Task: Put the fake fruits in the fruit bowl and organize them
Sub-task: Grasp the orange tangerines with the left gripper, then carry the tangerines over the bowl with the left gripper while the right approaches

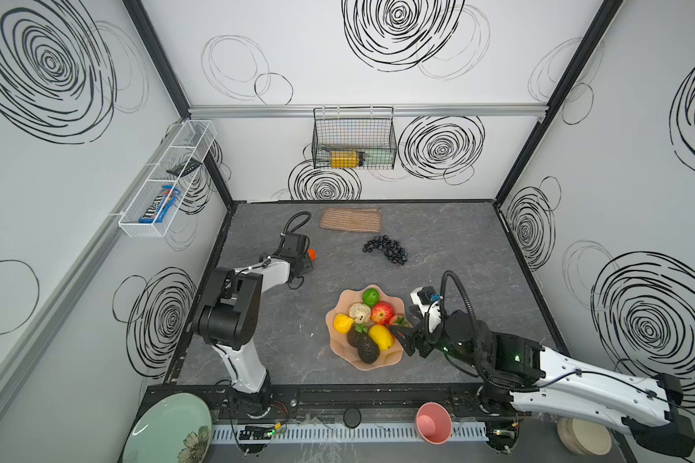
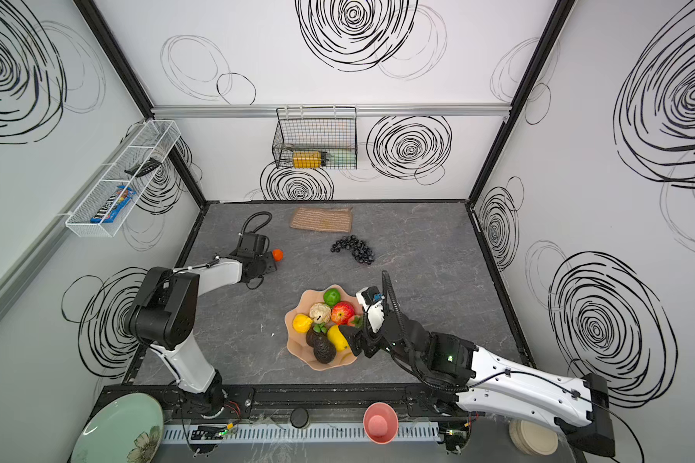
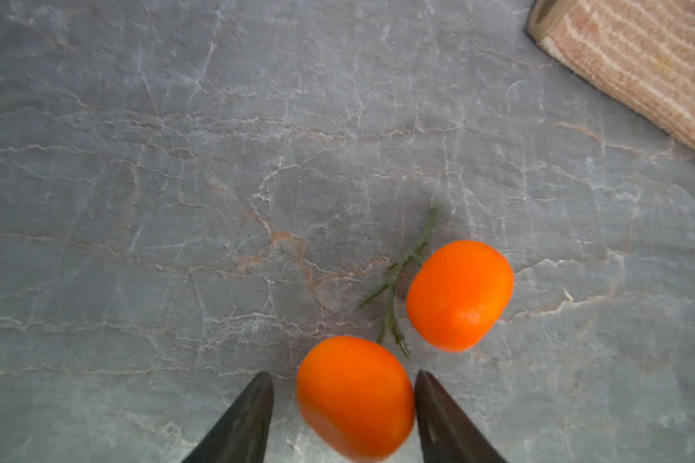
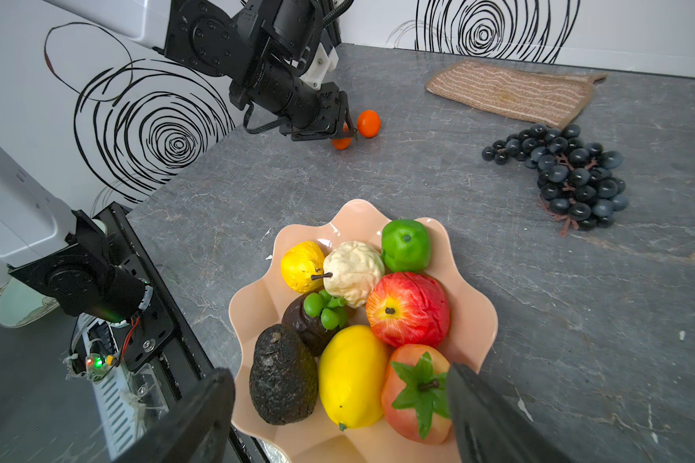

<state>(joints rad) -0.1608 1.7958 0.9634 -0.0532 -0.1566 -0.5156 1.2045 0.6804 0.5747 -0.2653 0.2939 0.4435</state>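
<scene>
We cannot see everything here. In a top view the left arm hides most of the 2 oranges, and only a bit of 1 orange [image 1: 311,253] peeks out. In the left wrist view the near orange [image 3: 354,401] is cut off by the picture edge, and the dark fingers [image 3: 450,421] look blurry. The left end effector [image 3: 344,374] is low over the gray worktop [image 3: 177,160] with this orange between its fingers. 1 finger touches the orange and the other finger has a thin gap beside it, so it is partly spread and not squeezing. The far orange [image 3: 458,296] lies just past the fingers, joined by a thin green twig [image 3: 398,280]. The tan mat [image 3: 638,72] is cut off at the corner. In the right wrist view the near edge of the fruit bowl [image 4: 253,304] is cut off too. The right end effector [image 4: 338,369] is spread wide over that edge and holds nothing. 1 finger covers part of the tomato [image 4: 414,397]. In the bowl we also see a big lemon [image 4: 352,377], a small lemon [image 4: 301,266], an avocado [image 4: 283,377], an apple [image 4: 408,308], a cream pear [image 4: 353,270] and a lime [image 4: 405,245]. The grape bunch [image 4: 570,176] lies on the worktop, well apart from the bowl and from both end effectors.
</scene>
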